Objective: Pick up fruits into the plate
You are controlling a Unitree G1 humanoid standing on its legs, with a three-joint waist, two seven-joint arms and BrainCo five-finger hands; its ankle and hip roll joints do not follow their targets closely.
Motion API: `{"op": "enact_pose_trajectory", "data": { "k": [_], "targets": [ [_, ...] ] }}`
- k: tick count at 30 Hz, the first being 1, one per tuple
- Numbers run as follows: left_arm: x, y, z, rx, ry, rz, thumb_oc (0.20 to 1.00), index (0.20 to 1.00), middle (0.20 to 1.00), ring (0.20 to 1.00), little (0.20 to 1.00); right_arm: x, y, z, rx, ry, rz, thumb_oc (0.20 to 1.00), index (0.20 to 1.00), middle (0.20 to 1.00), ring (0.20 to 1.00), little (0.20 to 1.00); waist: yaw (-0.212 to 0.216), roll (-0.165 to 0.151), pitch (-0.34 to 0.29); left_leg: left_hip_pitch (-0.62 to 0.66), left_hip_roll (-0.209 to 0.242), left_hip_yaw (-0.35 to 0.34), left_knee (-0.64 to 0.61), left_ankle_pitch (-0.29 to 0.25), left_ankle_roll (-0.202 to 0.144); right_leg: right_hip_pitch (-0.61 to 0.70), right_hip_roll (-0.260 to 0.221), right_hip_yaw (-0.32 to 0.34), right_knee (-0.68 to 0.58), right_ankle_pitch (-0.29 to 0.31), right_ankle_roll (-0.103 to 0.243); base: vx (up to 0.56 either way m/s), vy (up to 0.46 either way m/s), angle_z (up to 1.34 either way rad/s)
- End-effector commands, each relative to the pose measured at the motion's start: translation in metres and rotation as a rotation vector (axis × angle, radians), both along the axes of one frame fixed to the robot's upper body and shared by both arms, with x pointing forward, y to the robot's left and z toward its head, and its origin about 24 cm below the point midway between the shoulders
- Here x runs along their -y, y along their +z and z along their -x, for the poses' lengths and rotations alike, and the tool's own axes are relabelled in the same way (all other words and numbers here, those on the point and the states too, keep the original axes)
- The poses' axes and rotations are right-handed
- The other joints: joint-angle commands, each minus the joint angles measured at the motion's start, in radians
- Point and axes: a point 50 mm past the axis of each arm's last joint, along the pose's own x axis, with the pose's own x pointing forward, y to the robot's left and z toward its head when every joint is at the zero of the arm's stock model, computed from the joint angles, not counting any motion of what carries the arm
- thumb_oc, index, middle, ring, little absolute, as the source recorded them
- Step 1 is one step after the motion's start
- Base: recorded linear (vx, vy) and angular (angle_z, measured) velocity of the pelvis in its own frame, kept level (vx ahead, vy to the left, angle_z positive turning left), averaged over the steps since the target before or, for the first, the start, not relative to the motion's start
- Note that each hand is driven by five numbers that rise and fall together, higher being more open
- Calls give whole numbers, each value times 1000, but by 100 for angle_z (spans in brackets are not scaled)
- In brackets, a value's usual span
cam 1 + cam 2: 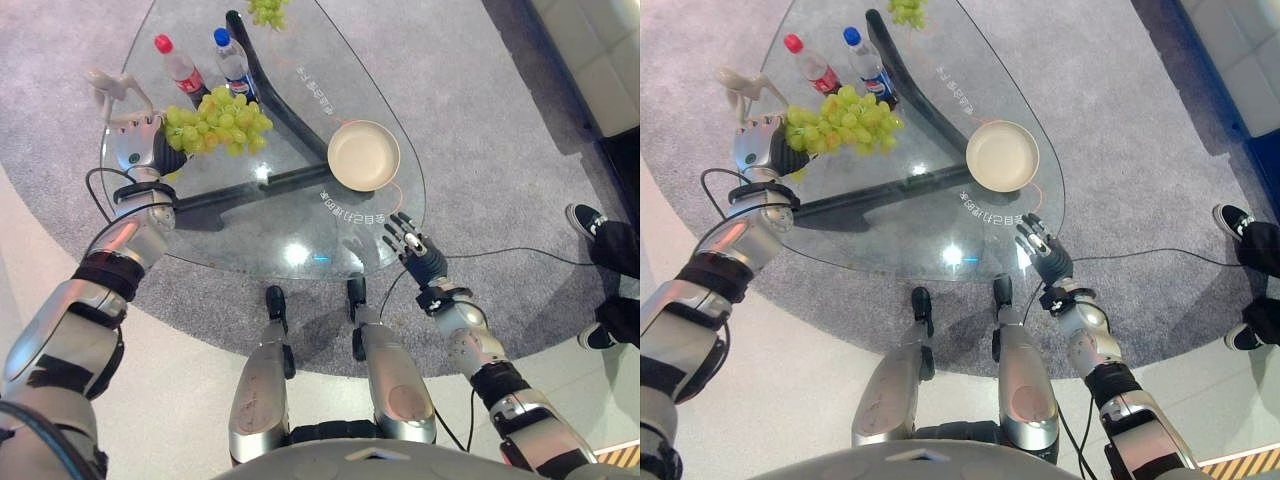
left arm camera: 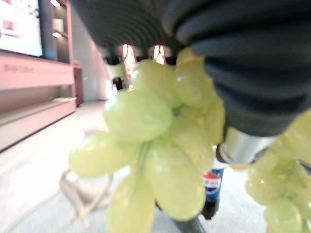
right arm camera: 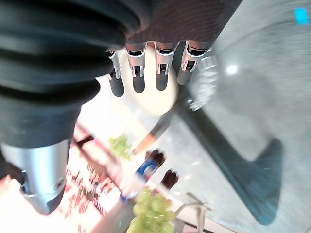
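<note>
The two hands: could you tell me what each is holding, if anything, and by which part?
The left hand holds the bunch of green grapes by its near end, above the glass table. The right hand is open and holds nothing.

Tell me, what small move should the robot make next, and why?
Probably carry the green grapes sideways toward the plate. The left robot hand holds the bunch, while the plate sits bare nearer the right robot hand.
</note>
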Motion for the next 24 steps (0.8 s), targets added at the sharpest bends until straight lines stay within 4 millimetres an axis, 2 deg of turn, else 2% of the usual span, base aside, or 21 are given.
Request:
{"op": "enact_pose_trajectory", "data": {
  "k": [1,6,10,16,24],
  "targets": [
    [-8,20,9,30,-57,-103,200,200,200,200,200,20,27,5,130,35,164,1000,1000,1000,1000,1000,12,15,-167,20,-79,-34,68,-149,35,47,9,-31,67,-126,15,109,1,11],
    [-6,39,20,-21,-165,-266,200,200,200,200,200,38,68,-1,198,124,353,1000,1000,1000,1000,1000,28,7,-247,85,-87,-30,54,-165,38,128,-5,-46,23,-120,25,139,16,3],
    [9,55,26,-60,-279,-418,200,200,200,200,200,46,95,-8,207,171,455,1000,1000,1000,1000,1000,44,2,-315,137,-93,-30,40,-178,43,192,-14,-60,-11,-115,33,137,15,6],
    [40,70,33,-109,-455,-670,200,200,200,200,200,36,117,-13,196,317,511,1000,1000,1000,1000,1000,58,-2,-378,200,-104,-38,15,-193,51,263,-26,-80,-44,-112,41,79,5,10],
    [83,86,41,-83,-669,-789,200,200,200,200,200,5,118,-11,146,548,462,1000,1000,1000,1000,1000,73,0,-421,248,-113,-42,-11,-201,54,320,-34,-102,-87,-103,51,29,21,12]
  ]
}}
